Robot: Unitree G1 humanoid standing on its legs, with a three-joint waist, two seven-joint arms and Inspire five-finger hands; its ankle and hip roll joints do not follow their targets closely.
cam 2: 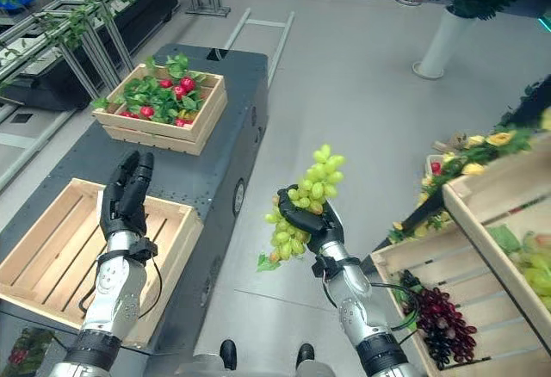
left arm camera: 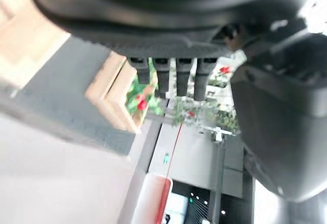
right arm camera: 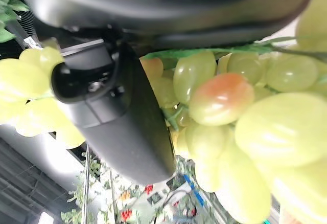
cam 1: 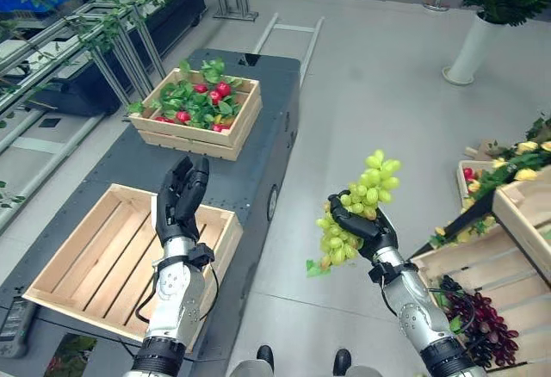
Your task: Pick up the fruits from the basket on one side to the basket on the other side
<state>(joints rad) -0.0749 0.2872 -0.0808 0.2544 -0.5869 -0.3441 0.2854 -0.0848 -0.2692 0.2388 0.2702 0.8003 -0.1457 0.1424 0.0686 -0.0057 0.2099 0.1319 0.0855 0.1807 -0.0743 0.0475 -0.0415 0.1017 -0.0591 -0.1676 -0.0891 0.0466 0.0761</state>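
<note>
A bunch of green grapes (cam 1: 357,209) is held in the air over the grey floor, between the dark cart and the crates on the right. My right hand (cam 1: 368,229) is shut on it, fingers curled round its middle; up close the grapes (right arm camera: 240,111) press against the thumb (right arm camera: 120,116). An empty wooden crate (cam 1: 77,265) lies on the cart at the lower left. My left hand (cam 1: 179,198) is raised above that crate's right rim, fingers straight and holding nothing. Dark purple grapes (cam 1: 478,321) lie in a wooden crate (cam 1: 465,265) at the lower right.
A second wooden crate (cam 1: 194,136) with red fruits and green leaves stands further back on the dark cart (cam 1: 245,179). More crates with yellow and red fruit (cam 1: 508,166) stack at the right. A white planter (cam 1: 472,46) stands on the floor at the back right.
</note>
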